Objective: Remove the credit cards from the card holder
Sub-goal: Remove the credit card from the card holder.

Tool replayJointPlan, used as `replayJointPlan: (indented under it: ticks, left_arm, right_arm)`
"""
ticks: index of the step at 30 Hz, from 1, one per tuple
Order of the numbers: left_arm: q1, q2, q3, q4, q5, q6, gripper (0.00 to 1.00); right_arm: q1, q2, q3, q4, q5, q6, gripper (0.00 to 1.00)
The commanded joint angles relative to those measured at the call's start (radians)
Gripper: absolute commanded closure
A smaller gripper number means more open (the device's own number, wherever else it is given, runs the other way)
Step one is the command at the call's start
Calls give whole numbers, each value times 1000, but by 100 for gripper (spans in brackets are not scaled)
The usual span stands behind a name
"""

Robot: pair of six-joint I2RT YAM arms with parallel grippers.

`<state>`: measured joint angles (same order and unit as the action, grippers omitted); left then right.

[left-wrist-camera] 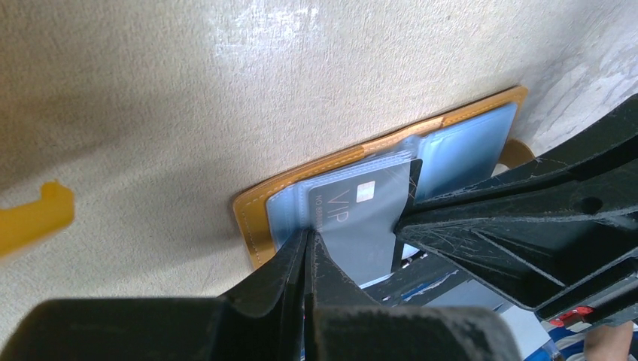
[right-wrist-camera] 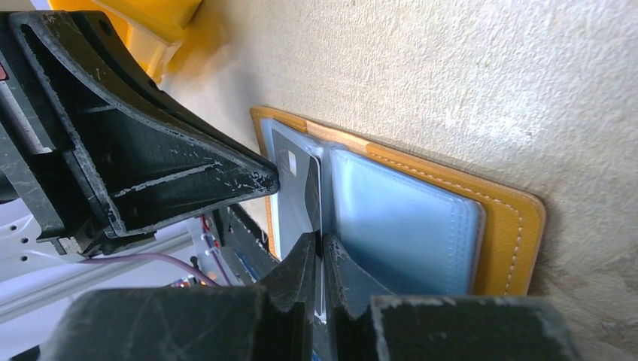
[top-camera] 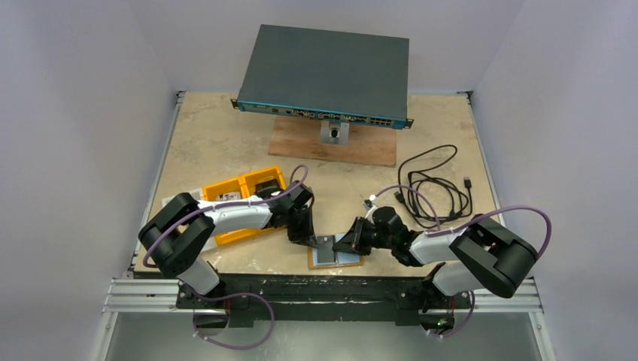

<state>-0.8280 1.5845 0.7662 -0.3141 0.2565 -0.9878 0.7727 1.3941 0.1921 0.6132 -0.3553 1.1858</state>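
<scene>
down near the front edge of the table, the card holder lies open and flat, its tan stitched border framing pale blue sleeves. a grey credit card marked "vip" sits on the left page, its long edge along the middle fold.

the left gripper has its fingers pressed together, tips at the card's far-left corner. whether they nip anything there cannot be told. the right gripper has its fingers closed tight on the card's right edge at the fold, with a thin pale strip showing between them. from overhead the two grippers, left and right, crowd over the holder from either side, nearly touching each other.

room is tight on the near side, where the holder's edge sits just beside the table's edge. the yellow tray sits close behind the left arm, and a coiled black cable lies behind the right arm. bare table opens straight back from the holder toward the wooden board under the network switch.
</scene>
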Motion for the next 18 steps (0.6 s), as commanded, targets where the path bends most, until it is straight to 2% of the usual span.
replayJointPlan:
  ticks: [1, 8, 13, 18]
  left_arm:
    - [-14, 41, -48, -52, -87, -7, 100]
    - [-12, 37, -48, -88, -117, -9, 100]
    - [-5, 51, -33, -96, -116, 1, 100]
    - [-3, 60, -14, -104, -115, 13, 100]
  right_arm:
    - [2, -24, 30, -2, -9, -27, 98]
    - [1, -106, 91, -273, 92, -126, 100]
    - [1, -156, 92, -344, 136, -148, 100]
    - [2, -150, 89, -338, 124, -158, 98]
